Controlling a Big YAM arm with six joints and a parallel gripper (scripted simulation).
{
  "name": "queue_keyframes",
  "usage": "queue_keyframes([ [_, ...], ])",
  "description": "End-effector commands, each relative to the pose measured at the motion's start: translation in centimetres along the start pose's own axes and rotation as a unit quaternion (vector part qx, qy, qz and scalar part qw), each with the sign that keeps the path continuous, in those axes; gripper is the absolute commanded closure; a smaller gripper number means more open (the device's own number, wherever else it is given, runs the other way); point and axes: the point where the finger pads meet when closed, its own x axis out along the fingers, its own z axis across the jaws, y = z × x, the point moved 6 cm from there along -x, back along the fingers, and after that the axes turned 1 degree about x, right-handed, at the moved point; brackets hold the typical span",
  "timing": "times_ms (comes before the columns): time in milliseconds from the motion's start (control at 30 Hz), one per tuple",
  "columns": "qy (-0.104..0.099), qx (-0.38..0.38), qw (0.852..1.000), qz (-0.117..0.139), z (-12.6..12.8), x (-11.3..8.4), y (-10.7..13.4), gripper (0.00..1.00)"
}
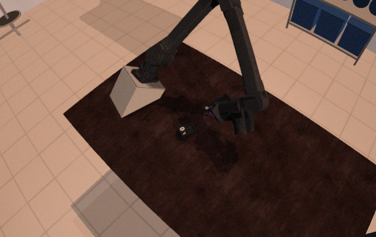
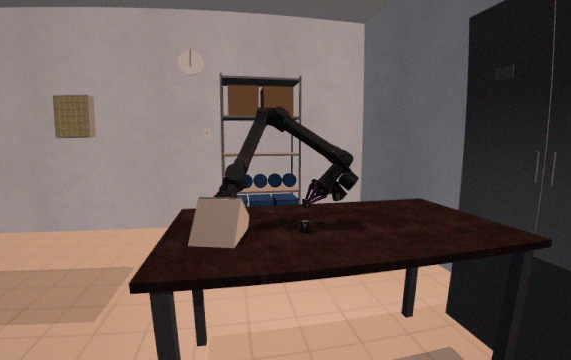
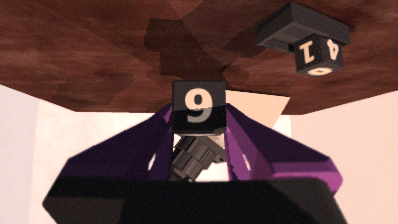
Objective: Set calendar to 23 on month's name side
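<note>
Wrist view: the tool (image 1: 208, 110) (image 2: 310, 198) (image 3: 198, 111) grips a black cube (image 3: 199, 107) showing a 9, raised above the table (image 1: 273, 158) (image 2: 365, 235) (image 3: 115, 50). Near it, the dark tray (image 1: 192, 129) (image 3: 285, 25) sits on the table, holding the other cube (image 1: 182, 130) (image 3: 320, 56) at one end, its faces showing 1, 4 and 0.

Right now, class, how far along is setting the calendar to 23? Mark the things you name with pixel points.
Done: black tray (image 1: 190, 128) (image 2: 305, 230) (image 3: 303, 22) on the table, one black numbered cube (image 1: 182, 130) (image 3: 320, 56) in it. In hand: the gripper (image 1: 208, 110) (image 2: 310, 198) (image 3: 198, 111) holds another cube (image 3: 199, 106), aloft. Left: placing it, showing 23, letting go.
</note>
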Motion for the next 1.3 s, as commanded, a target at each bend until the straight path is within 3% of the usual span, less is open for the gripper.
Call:
queue_keyframes([
  [0,0.008,-0.007,1.000,-0.013,0.4,-1.3,0.2,0.74],
  [367,0.009,-0.008,1.000,-0.012,0.4,-1.1,0.0,0.74],
  [1133,0.002,0.001,1.000,-0.001,0.1,1.7,-1.9,0.74],
  [1267,-0.001,0.009,1.000,-0.010,-0.6,1.1,-1.9,0.74],
])
